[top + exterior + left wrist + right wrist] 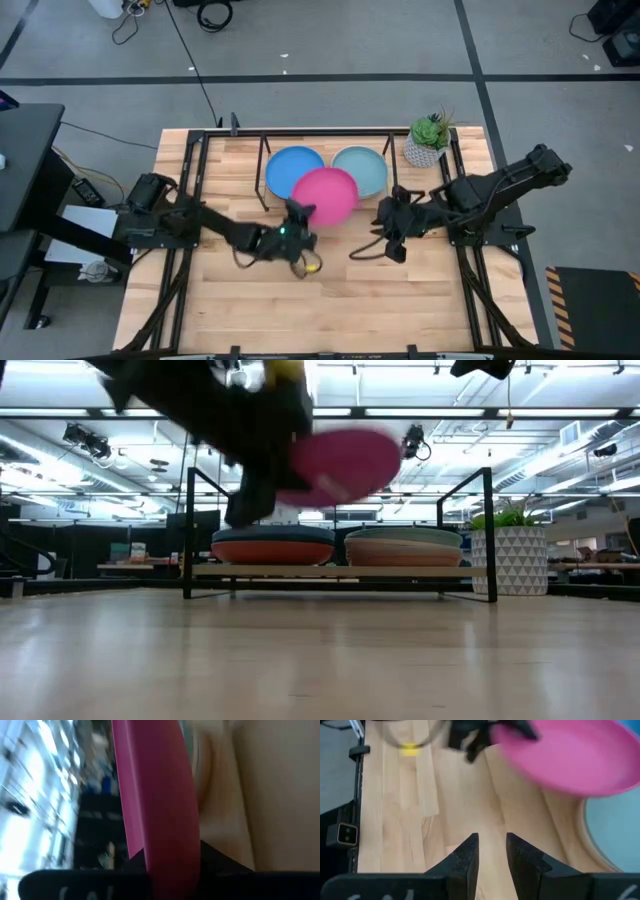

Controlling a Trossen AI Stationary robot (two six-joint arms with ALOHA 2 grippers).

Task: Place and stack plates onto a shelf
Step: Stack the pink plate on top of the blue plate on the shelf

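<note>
My left tool (297,212) is clamped on the near rim of the magenta plate (326,194), seen from above. The plate reaches away from the tool toward the shelf (262,160), overlapping the bright blue plate (290,165) and the pale teal plate (362,166) that top the two stacks there. My right tool (397,245) waits over the tabletop (340,295) just right of the magenta plate, clear of it. A small white pot with a green plant (428,140) stands at the shelf's right end.

From tabletop height, the magenta plate (340,465) hangs in the air, tilted, above the gap between the two stacks. My left tool (262,475) grips its left edge. The left stack (272,546) shows an orange plate low down; the right stack (403,546) shows peach under teal. Both rest on the shelf's wood board (330,571). The pot (508,558) is to the right.

In my left wrist view, the magenta plate (155,800) stands edge-on between my own fingers (100,882), which press on it from both sides.

In my right wrist view, my own fingers (465,860) stand slightly apart, holding nothing, above bare tabletop (410,820). The magenta plate (570,757) floats ahead of them, with my left tool (475,737) on its far rim and the pale teal plate (615,830) beneath it.
</note>
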